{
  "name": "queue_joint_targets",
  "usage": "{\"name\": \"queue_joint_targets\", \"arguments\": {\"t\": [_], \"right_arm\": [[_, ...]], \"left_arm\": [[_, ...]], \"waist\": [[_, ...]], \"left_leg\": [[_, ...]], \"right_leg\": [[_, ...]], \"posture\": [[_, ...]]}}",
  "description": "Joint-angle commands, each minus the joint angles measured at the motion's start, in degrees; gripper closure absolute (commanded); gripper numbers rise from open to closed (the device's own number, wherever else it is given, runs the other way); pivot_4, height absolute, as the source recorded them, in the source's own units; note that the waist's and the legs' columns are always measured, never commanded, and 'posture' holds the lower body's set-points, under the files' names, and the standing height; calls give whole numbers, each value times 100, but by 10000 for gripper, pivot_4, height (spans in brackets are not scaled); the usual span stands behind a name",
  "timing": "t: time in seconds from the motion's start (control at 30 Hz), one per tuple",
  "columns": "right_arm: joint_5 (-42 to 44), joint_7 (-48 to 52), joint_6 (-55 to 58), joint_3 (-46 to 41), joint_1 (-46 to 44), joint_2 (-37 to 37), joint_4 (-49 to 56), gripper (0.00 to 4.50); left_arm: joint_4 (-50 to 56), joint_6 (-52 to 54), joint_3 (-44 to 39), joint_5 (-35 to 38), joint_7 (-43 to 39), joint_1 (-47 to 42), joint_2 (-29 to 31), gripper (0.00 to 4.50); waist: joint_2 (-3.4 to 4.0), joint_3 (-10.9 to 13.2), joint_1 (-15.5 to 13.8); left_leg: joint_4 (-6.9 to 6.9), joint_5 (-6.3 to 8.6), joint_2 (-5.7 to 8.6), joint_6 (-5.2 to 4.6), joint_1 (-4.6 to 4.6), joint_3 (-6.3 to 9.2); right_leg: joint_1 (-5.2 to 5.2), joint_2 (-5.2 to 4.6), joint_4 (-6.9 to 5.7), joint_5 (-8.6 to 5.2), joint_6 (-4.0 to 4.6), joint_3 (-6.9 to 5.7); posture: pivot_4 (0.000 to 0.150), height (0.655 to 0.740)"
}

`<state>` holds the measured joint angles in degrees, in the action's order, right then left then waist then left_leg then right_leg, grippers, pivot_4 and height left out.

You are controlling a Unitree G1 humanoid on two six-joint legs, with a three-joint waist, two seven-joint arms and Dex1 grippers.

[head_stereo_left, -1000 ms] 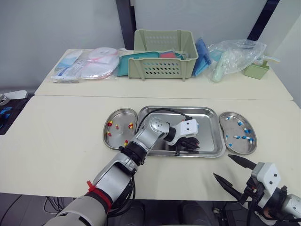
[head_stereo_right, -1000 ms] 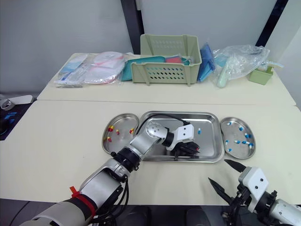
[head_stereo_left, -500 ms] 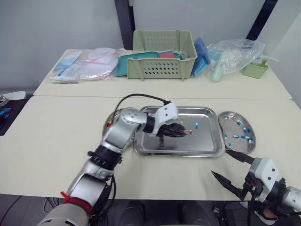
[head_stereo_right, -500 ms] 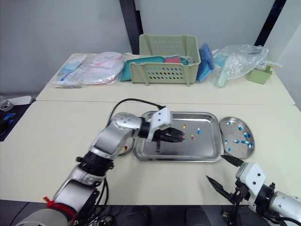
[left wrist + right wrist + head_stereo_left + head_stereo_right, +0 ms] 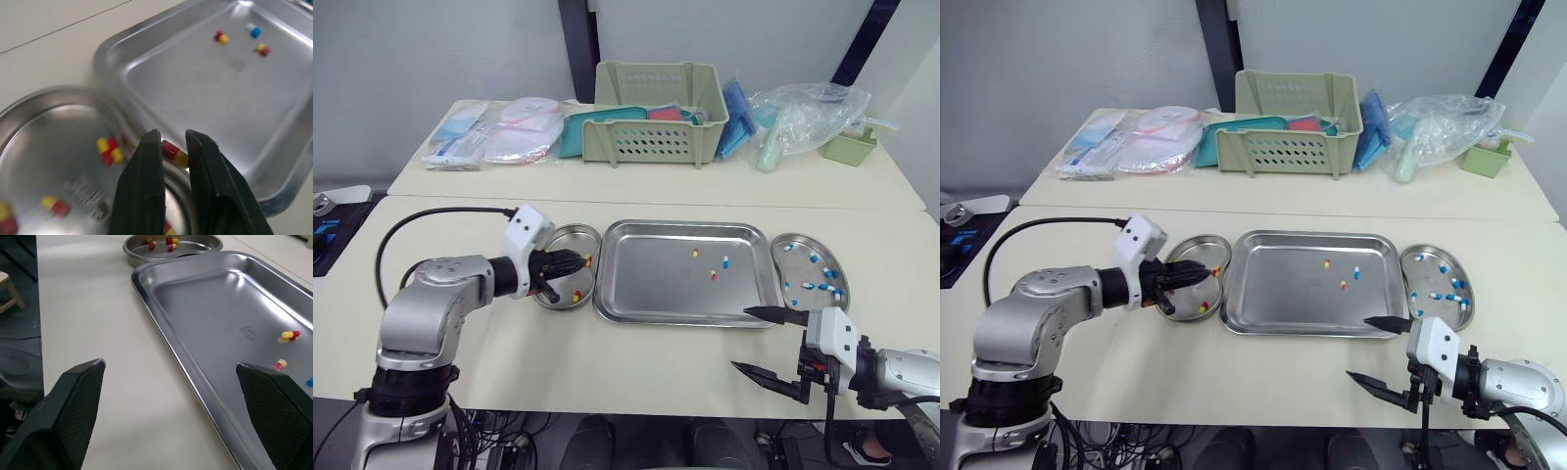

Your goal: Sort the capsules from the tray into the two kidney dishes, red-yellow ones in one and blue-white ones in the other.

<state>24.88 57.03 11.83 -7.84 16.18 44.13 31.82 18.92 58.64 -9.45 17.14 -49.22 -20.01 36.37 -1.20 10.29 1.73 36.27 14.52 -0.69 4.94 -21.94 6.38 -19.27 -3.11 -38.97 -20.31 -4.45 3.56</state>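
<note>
My left gripper [image 5: 574,262] hangs over the left kidney dish [image 5: 548,238], shut on a red-yellow capsule [image 5: 174,152]. Several red-yellow capsules [image 5: 109,149] lie in that dish. The steel tray [image 5: 646,279] in the middle holds two red-yellow capsules [image 5: 695,253] and one blue-white capsule [image 5: 725,261]. Several blue-white capsules [image 5: 810,285] lie in the right kidney dish [image 5: 799,241]. My right gripper [image 5: 741,339] stands open and empty by the tray's front right corner, just above the table.
Along the back of the table are a green basket [image 5: 656,116], wrapped packets [image 5: 499,132], a plastic bag [image 5: 803,110] and a small green box [image 5: 847,147]. A black cable [image 5: 431,217] loops over my left arm.
My left gripper has come out of the tray and moved left over the left dish, carrying a red-yellow capsule. The right gripper has drifted towards the tray's front right corner, still open.
</note>
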Motion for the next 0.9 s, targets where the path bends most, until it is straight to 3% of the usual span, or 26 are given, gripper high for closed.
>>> {"name": "queue_joint_targets", "arguments": {"t": [0.03,0.17,0.5,0.9], "right_arm": [[95,106,-82,30,-143,-5,-68,0],[67,115,-115,110,-228,-36,-160,0],[136,58,-35,142,-377,-41,-158,0],[138,9,3,219,-512,-48,-194,0]], "left_arm": [[234,-36,-216,91,329,115,95,41743],[173,-204,-319,142,642,218,36,40662],[217,-343,-482,482,804,321,139,12080],[273,-274,-1001,1447,572,626,298,12080]], "waist": [[-1,0,-6],[-2,1,-4],[-1,1,-2],[-2,1,5]], "left_leg": [[0,0,0,0,-1,0],[0,0,0,0,-1,0],[0,0,0,0,0,-1],[-2,0,-2,0,0,-1]], "right_leg": [[0,0,0,0,0,-1],[0,0,0,0,0,-1],[-2,0,-1,0,0,0],[-3,0,-1,0,0,0]], "posture": [[1500,7400],[1500,7400],[1500,7400],[1500,7400]]}}
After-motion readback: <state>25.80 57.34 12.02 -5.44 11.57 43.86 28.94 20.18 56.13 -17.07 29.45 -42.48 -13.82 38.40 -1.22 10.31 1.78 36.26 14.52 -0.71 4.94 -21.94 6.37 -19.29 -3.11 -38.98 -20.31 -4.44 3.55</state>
